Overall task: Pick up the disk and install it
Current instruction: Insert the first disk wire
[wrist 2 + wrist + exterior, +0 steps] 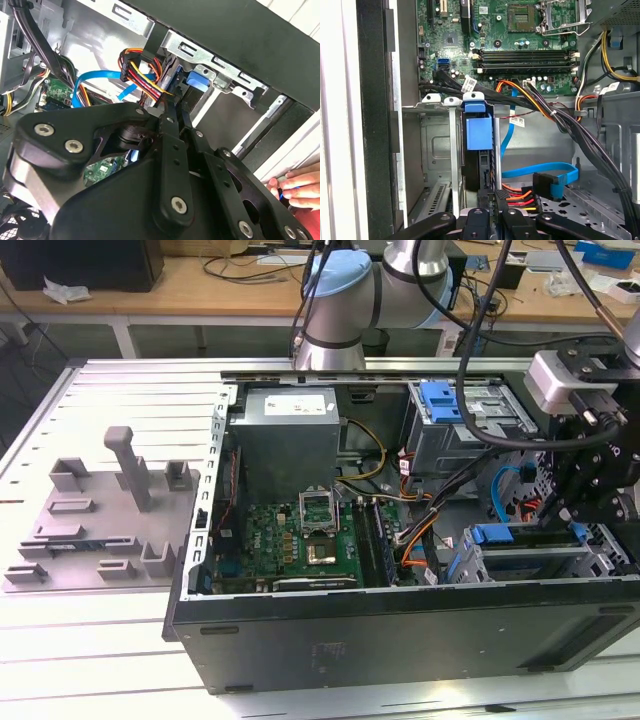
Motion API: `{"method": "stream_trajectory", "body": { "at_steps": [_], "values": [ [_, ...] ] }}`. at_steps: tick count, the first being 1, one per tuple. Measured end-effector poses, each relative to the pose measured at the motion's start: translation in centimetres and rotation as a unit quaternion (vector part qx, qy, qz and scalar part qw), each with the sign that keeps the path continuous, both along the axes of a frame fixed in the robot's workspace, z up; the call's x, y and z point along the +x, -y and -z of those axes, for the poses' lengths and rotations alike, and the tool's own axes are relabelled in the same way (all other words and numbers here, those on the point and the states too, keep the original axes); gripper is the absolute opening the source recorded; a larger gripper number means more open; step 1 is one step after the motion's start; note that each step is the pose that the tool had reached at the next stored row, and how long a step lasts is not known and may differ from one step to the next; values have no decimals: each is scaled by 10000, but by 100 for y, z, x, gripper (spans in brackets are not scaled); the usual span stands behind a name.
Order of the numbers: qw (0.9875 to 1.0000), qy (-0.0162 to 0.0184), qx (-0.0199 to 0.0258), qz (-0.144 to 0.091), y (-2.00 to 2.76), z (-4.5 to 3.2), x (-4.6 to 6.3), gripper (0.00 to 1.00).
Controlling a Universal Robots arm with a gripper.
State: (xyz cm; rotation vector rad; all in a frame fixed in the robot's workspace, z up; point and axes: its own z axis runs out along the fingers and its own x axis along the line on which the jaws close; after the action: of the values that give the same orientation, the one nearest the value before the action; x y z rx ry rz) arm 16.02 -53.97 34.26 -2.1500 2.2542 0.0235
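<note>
Most of the way through, seemingly: disk in its bay, claw close behind

Finds the disk [478, 134] in the first wrist view standing on edge in a slot of the drive cage [437, 101], blue carrier tab [473, 106] about level with the cage's silver tabs, motherboard [520, 30] beyond. Puts that cage at the lower right of the exterior view, inside the open computer case [400, 630] on the desk [90, 660]. Sets the claw [175, 102] in line with the disk and near its blue end in the second wrist view; cannot tell whether gripping, clenched or released, nor whether touching. Reads as past pickup and carry, judging by that placement; leaves open whether pushed fully home. Catches a person's hand [297, 189] just outside the case wall
</note>
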Motion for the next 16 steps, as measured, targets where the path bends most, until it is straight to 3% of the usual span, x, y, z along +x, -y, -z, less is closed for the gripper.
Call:
{"method": "stream_trajectory", "body": {
  "at_steps": [16],
  "values": [
    [10000,0,1,0,0,40,-1,16]
  ]
}}
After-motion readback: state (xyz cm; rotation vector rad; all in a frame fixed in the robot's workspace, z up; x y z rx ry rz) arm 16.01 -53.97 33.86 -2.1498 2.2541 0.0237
